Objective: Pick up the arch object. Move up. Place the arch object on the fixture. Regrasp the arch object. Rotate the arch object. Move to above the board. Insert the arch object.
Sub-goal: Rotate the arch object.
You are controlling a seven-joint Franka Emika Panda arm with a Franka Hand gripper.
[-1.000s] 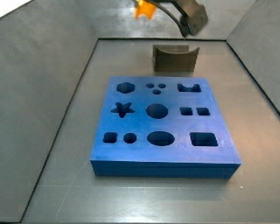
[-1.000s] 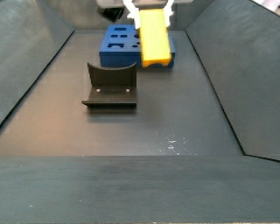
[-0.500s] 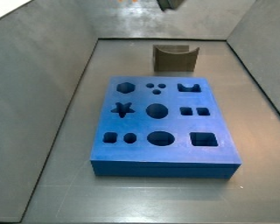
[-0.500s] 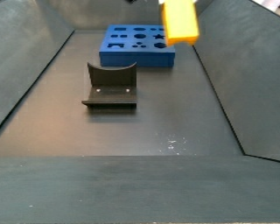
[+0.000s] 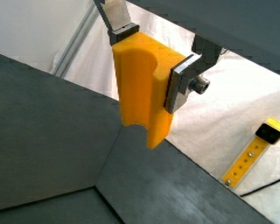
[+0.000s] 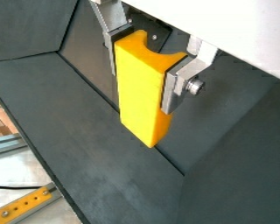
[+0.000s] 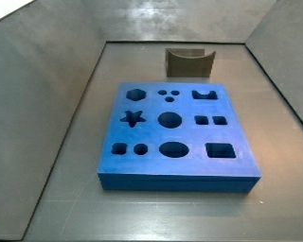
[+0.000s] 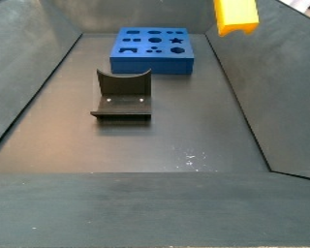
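In both wrist views the gripper (image 5: 154,59) is clamped on the arch (image 5: 143,92), its silver fingers (image 5: 184,80) pressing the block's two sides. In a side view the arch (image 8: 235,15) hangs at the frame's top edge, high above the floor, well apart from the board (image 8: 154,50) and fixture (image 8: 123,94). No legible writing or labels anywhere. A yellow strip (image 5: 255,150) lies outside the enclosure.

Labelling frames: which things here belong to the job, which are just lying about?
Job: arch object, clamped in the gripper high above the floor; fixture; board.
Lying about: yellow tool outside the enclosure, seen in a wrist view.
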